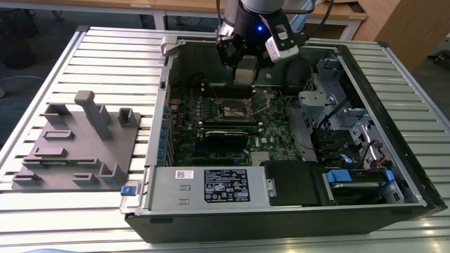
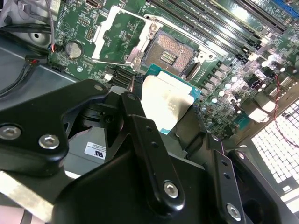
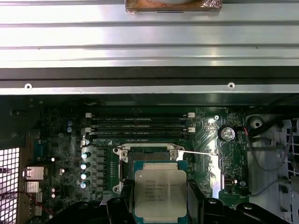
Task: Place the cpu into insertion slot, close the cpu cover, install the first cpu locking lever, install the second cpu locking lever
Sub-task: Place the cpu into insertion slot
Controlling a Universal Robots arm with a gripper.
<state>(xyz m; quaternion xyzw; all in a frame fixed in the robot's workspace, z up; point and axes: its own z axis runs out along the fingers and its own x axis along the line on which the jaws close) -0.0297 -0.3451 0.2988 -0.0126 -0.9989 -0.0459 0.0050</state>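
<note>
— Where's your tool (image 1: 244, 78)?
— Clamped on the cpu (image 3: 160, 193), hovering near the insertion slot (image 2: 170, 56) inside the computer case (image 1: 295, 219), not seated.
— Cover?
— Your cpu cover (image 2: 101, 29) stands flipped open beside the slot.

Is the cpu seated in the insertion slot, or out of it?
Out. The gripper holds the cpu clear of the insertion slot, whose contacts lie bare.

Your ribbed metal table (image 1: 105, 52) carries two things: the open computer case (image 1: 211, 221) and, just beside it at the exterior view's left, a grey holder plate (image 1: 63, 174), possibly plastic.
</note>
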